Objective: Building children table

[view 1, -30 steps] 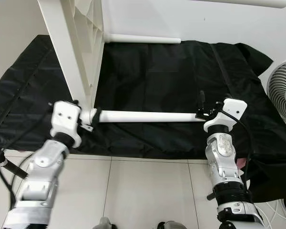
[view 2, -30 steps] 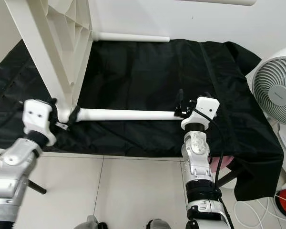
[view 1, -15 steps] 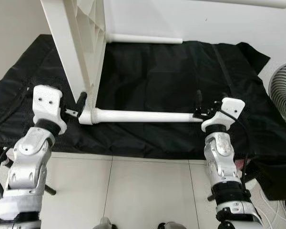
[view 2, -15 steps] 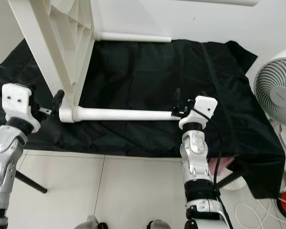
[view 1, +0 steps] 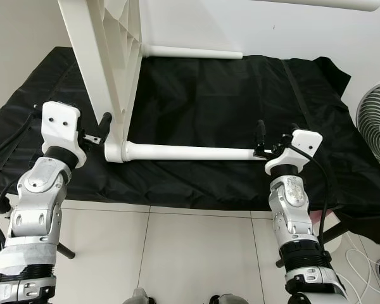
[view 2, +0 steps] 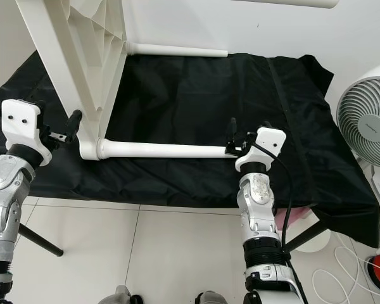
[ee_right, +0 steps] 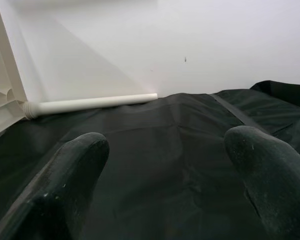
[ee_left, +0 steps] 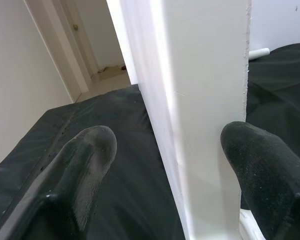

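Pictured on a black sheet (view 1: 202,95) spread over a low surface: a white children's table, tipped on its side. Seen standing upright at the left, the ribbed white tabletop (view 1: 107,57), with one white leg (view 1: 190,152) jutting from its lower corner out across the sheet toward the right. Visible farther back, a second white leg (view 1: 190,52) running along the wall from the same panel. Poised beside the panel's near edge, the left hand (view 1: 96,130), fingers (ee_left: 87,155) spread wide to either side of that white edge, gripping nothing. Stationed at the free end of the near leg, the right hand (view 1: 269,140), fingers (ee_right: 75,170) likewise spread apart and empty above the dark cloth. Standing at far right, off the sheet, a white fan (view 2: 367,120) on the pale tiled floor (view 1: 196,253).
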Motion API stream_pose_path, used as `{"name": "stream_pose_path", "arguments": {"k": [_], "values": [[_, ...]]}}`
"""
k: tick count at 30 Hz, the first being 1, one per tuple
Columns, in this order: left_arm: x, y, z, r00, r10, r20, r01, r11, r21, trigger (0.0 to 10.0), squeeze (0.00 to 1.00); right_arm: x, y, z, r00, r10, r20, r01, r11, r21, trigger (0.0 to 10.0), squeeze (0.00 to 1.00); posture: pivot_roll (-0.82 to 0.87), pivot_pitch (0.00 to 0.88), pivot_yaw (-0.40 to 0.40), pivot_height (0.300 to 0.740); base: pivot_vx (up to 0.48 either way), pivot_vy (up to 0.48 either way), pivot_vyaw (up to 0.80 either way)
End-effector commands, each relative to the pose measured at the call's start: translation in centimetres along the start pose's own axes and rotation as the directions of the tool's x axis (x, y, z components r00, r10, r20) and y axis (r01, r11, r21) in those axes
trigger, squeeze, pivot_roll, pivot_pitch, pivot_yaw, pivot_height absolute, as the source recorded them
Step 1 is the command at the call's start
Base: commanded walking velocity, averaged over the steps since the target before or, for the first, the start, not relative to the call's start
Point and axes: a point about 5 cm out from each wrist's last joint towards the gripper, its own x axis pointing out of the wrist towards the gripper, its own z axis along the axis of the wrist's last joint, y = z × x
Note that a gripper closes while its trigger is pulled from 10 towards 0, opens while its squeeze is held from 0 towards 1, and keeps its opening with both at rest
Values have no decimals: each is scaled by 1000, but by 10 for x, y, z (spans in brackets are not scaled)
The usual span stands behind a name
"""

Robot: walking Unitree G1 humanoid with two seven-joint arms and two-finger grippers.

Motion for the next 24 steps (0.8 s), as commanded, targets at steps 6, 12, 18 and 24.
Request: {"name": "stream_pose_path", "arguments": {"k": [6, 12, 18, 24], "values": [[-11, 4, -4, 1000, 8, -16, -8, 1000, -7, 10000, 0, -2, 1, -2, 1000, 13, -14, -13, 1000, 5, 10000, 0, -45, 51, 30, 740, 0, 0, 0], [-16, 0, -5, 1000, -16, -19, 16, 1000, -22, 10000, 0, -2, 8, -5, 997, 66, -33, -66, 998, 3, 10000, 0, -36, 49, 22, 740, 0, 0, 0], [-19, 1, -7, 999, -18, -28, 18, 1000, -24, 10000, 0, -4, 15, -8, 992, 113, -55, -113, 994, 8, 10000, 0, -32, 52, 21, 740, 0, 0, 0], [-19, 3, -5, 1000, -16, -25, 15, 999, -34, 10000, 0, -6, 23, -11, 984, 166, -69, -167, 986, 4, 10000, 0, -28, 61, 19, 740, 0, 0, 0]]}}
